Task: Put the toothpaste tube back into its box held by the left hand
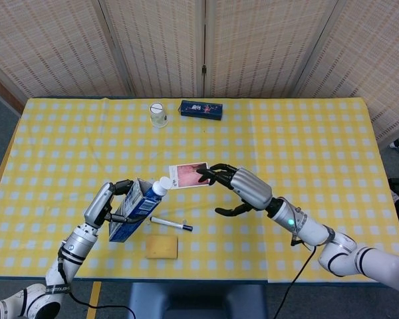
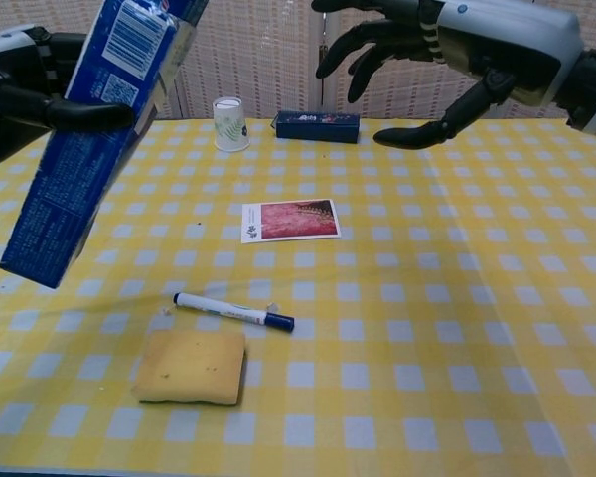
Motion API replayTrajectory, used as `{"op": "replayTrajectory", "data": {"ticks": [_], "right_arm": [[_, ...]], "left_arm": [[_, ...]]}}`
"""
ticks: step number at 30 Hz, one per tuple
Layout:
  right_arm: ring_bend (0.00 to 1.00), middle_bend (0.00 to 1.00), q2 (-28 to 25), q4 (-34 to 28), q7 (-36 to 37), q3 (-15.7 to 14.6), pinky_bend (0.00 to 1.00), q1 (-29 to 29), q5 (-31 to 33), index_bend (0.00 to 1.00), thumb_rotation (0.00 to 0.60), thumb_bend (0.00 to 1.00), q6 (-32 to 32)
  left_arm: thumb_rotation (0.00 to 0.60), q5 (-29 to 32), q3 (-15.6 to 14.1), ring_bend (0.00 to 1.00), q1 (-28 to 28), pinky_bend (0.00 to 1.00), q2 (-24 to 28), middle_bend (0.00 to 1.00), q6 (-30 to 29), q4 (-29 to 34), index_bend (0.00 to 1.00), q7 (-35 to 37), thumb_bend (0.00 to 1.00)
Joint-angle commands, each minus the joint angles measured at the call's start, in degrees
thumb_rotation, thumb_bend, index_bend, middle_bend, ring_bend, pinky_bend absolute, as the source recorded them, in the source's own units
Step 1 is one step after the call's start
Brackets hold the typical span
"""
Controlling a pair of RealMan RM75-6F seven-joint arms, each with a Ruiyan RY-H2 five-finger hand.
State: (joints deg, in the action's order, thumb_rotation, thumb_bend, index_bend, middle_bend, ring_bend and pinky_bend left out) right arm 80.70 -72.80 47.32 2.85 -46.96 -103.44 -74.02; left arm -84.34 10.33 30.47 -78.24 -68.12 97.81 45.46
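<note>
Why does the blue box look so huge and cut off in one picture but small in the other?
Chest view: the box is close to that camera, so it looms large and its top leaves the frame. Head view: the camera looks down from farther away, so the whole box fits.
</note>
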Motion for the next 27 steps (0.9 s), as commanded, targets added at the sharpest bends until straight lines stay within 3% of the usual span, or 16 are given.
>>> {"op": "replayTrajectory", "data": {"ticks": [1, 9, 18, 27], "right_arm": [[0.34, 0.26, 2.12, 4.09, 11.2, -1.15, 0.16, 0.31, -1.69, 0.0, 0.6, 0.31, -6.07], [0.32, 0.25, 1.29, 4.29, 24.41, -2.79, 0.16, -1.25, -2.64, 0.0, 0.6, 0.35, -7.99], [0.28, 0.25, 0.47, 2.78, 27.76, -5.54, 0.14, -3.28, -4.91, 0.0, 0.6, 0.36, -6.8], [0.28, 0.25, 0.19, 0.73, 27.32, -6.32, 0.14, -4.92, -4.88, 0.0, 0.6, 0.36, -5.15]], "left_arm": [[0.6, 0.47, -0.09, 0.57, 0.2, 0.69, 0.07, 0.65, 0.99, -0.39, 0.64, 1.7, 0.16], [0.6, -0.14, -0.89, 0.57, 1.14, 0.69, -1.72, 0.65, 2.34, -2.3, 0.64, 2.5, 0.16], [0.6, 0.0, -1.07, 0.57, 2.32, 0.69, -3.41, 0.65, 3.86, -3.32, 0.64, 2.61, 0.16], [0.6, 0.08, -1.18, 0.57, 3.1, 0.69, -3.95, 0.65, 4.6, -2.39, 0.64, 0.97, 0.16]]}}
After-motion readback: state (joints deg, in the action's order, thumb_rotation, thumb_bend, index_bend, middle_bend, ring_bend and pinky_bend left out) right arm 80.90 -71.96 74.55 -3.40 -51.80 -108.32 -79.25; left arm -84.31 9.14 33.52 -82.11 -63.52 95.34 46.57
